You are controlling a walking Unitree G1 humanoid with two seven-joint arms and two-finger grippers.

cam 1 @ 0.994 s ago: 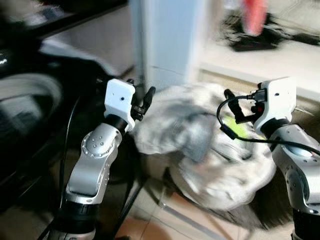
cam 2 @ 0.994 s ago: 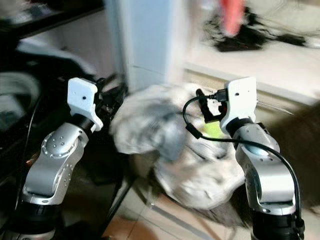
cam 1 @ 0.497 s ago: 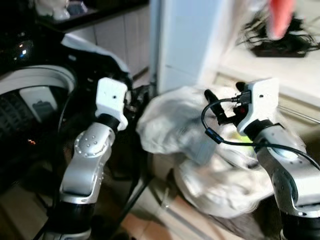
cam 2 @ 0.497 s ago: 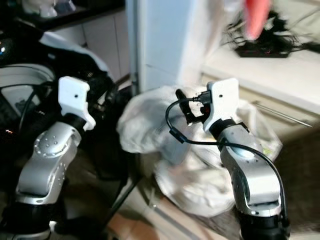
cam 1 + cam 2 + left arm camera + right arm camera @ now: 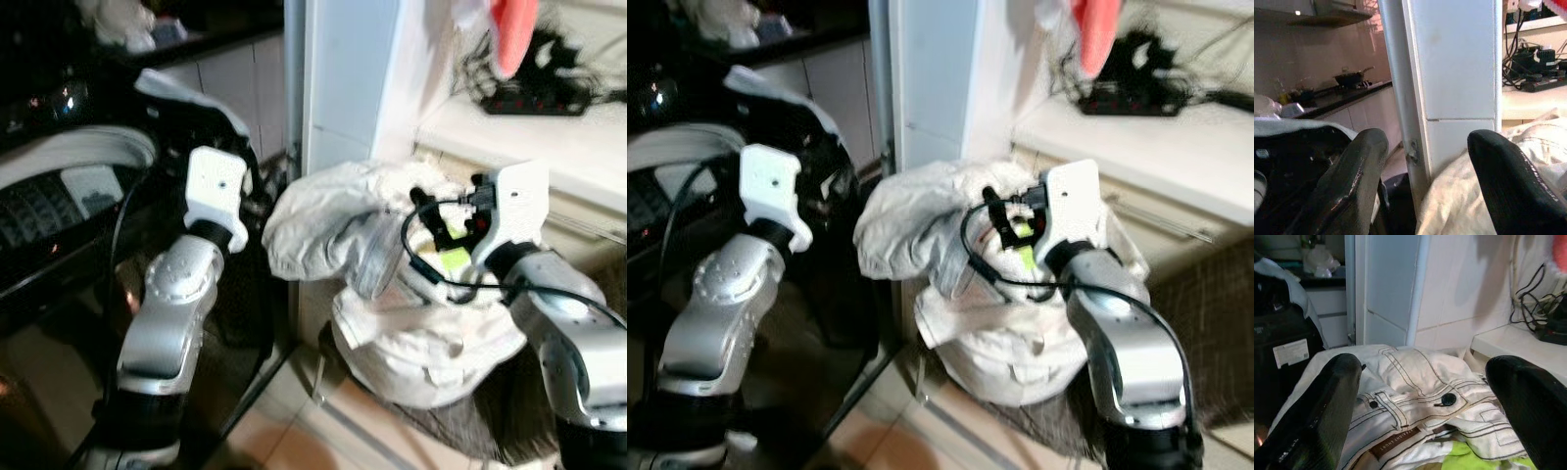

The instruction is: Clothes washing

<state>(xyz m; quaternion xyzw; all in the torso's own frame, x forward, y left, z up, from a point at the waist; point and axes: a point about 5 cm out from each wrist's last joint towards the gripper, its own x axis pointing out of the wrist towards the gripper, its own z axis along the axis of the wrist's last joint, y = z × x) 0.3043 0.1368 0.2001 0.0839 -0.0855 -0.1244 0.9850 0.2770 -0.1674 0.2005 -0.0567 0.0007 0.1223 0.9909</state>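
A heap of white clothes (image 5: 392, 294) lies low in front of me, with cream jeans (image 5: 1415, 382) on top and a green item (image 5: 453, 259) tucked in it. My left gripper (image 5: 260, 188) is open at the heap's left edge, close to a white wall corner (image 5: 1449, 73), with nothing between its fingers (image 5: 1352, 181). My right gripper (image 5: 426, 208) is open just above the heap, its fingers (image 5: 1327, 406) on either side of the jeans' waistband and button (image 5: 1448, 399) without touching them.
A washing machine (image 5: 59, 196) with a dark front stands at the left. A counter (image 5: 549, 137) with a power strip and cables is at the back right. A red cloth (image 5: 514, 29) hangs above it. A dark mat (image 5: 470, 431) lies under the heap.
The whole picture has shifted and sharpened, so the camera moved. Both arms stay raised by the heap, and the right gripper now sits slightly lower over it.
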